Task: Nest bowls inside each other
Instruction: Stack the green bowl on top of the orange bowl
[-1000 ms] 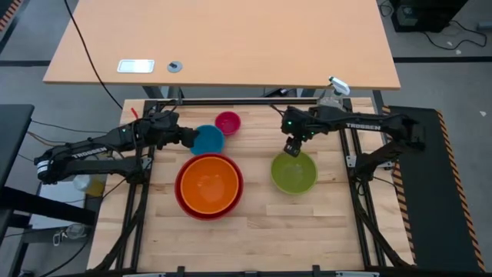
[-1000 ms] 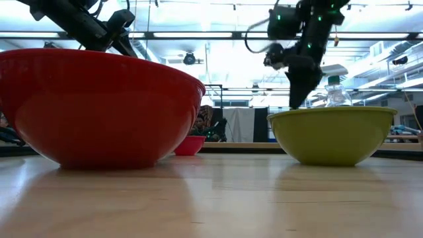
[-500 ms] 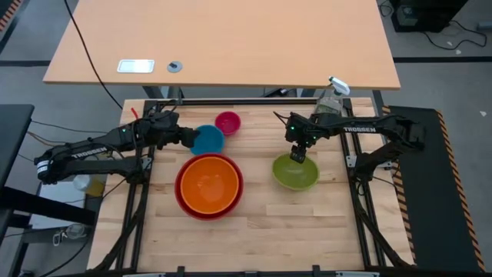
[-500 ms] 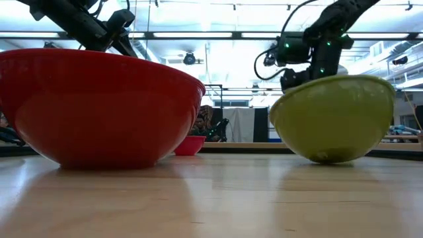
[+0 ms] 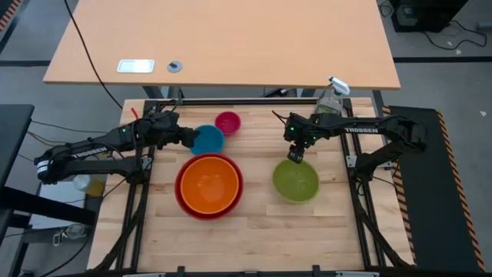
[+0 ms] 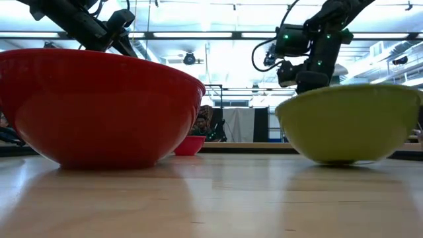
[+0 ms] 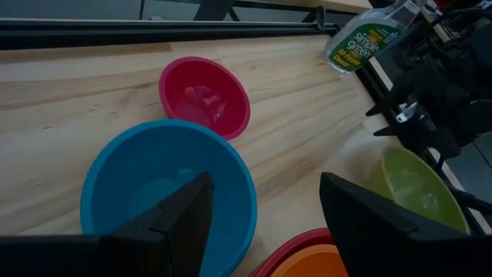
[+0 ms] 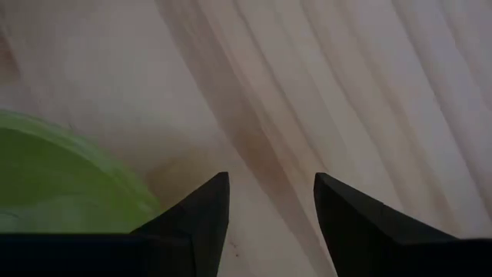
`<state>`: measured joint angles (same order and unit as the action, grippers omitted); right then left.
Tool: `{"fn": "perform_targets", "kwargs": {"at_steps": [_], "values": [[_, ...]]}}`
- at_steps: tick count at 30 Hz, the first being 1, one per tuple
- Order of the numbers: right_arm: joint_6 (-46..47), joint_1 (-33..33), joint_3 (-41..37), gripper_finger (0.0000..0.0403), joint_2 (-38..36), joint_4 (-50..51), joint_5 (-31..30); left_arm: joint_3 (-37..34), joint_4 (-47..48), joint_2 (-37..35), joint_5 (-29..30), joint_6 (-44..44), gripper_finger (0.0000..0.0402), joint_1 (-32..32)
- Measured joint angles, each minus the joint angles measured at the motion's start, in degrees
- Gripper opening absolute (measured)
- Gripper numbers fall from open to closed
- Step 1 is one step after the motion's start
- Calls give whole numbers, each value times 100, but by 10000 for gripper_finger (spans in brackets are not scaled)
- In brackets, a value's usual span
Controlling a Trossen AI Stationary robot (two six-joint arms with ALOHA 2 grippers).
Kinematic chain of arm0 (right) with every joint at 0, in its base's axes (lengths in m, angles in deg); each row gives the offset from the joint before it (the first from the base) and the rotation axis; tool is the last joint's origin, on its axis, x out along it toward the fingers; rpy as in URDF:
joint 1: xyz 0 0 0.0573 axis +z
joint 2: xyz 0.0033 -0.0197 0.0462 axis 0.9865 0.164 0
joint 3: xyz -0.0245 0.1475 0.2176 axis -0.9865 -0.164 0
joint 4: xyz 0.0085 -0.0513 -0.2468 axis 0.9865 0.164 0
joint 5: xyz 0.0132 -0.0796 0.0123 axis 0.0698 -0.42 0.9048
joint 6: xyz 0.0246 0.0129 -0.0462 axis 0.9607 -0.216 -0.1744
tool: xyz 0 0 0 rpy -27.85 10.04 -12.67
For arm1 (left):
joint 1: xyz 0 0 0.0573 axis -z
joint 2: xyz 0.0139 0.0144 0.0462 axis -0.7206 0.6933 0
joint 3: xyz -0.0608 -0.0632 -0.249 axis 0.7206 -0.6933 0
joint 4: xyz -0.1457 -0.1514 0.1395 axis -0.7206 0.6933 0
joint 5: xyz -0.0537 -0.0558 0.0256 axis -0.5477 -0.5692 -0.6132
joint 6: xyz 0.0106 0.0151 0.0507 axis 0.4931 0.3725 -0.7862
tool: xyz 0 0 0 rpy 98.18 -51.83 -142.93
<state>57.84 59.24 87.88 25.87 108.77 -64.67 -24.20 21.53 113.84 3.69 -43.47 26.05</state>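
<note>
The lime green bowl (image 5: 296,181) sits tipped a little on the wooden table, its near side raised, right of centre. My right gripper (image 5: 295,157) stands open, pointing steeply down just beyond its far rim, with bare wood between the fingers (image 8: 270,181). The orange bowl (image 5: 209,183) sits nested in the red bowl (image 5: 181,201). Behind them rest the blue bowl (image 5: 209,140) and the small pink bowl (image 5: 227,121). My left gripper (image 5: 189,138) hovers open over the blue bowl's left rim (image 7: 265,185); whether it touches that bowl does not show. My right gripper is beside the green bowl's far rim (image 8: 115,181), coming from above. One finger (image 8: 204,208) stands right next to that rim. I cannot tell whether it touches the bowl.
A clear spray bottle (image 5: 332,94) stands at the table's far right corner, behind my right arm. Black frame rails run along the table's left, right and far edges. Bare wood lies in front of the bowls toward the near edge.
My right gripper has come down at the green bowl's far rim. Half a second ago the bowl was tipped, its near side raised. It has since slid a little toward the near edge and is still tipped a little.
</note>
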Motion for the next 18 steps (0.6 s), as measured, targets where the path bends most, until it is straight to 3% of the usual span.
{"fn": "perform_targets", "kwargs": {"at_steps": [5, 12, 18], "values": [[42, 0, 180, 197, 0, 262, 176, 0, 0, 0, 0, 26, 242, -1], [-404, 338, 651, 197, -4, 417, 1194, 0, 2, 0, 0, 24, 242, -2], [-928, 650, 428, 224, -4, 784, 1148, 0, 2, 0, 0, 24, 242, 0]]}}
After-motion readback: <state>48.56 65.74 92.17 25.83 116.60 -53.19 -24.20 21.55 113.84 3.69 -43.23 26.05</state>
